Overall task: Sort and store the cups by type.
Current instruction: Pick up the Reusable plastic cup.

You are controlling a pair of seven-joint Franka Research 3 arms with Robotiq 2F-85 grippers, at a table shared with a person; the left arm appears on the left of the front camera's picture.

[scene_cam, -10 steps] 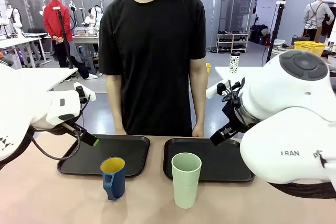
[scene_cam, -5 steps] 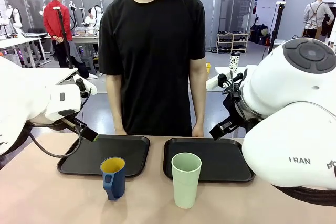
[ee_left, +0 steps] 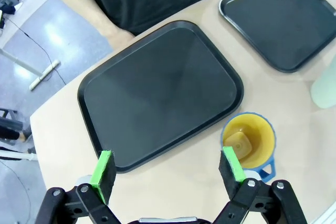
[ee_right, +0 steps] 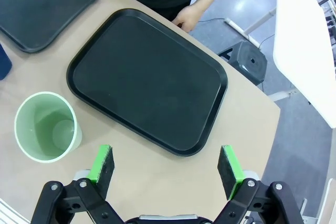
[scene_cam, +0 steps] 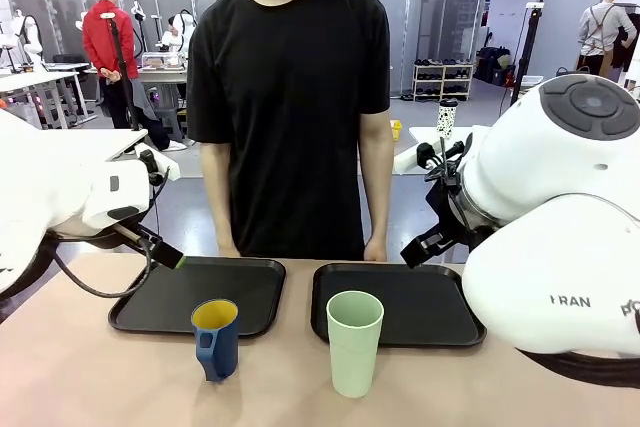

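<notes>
There are two cups, and both stand upright on the table (scene_cam: pixel 100 377) with the mouth up. The mug (scene_cam: pixel 216 339) is short and dark blue, with a yellow inside. Its handle is blue too and points toward the near left. The mug stands on the bare table, just beside the near right corner of the left tray (scene_cam: pixel 160 297), not on it. The tumbler (scene_cam: pixel 354 343) is taller, pale green, of plain plastic and without handle; from above it looks empty (ee_right: pixel 45 134). It stands to the right of the mug, apart from it, near the near left corner of the right tray (scene_cam: pixel 420 297), also not on it.
</notes>
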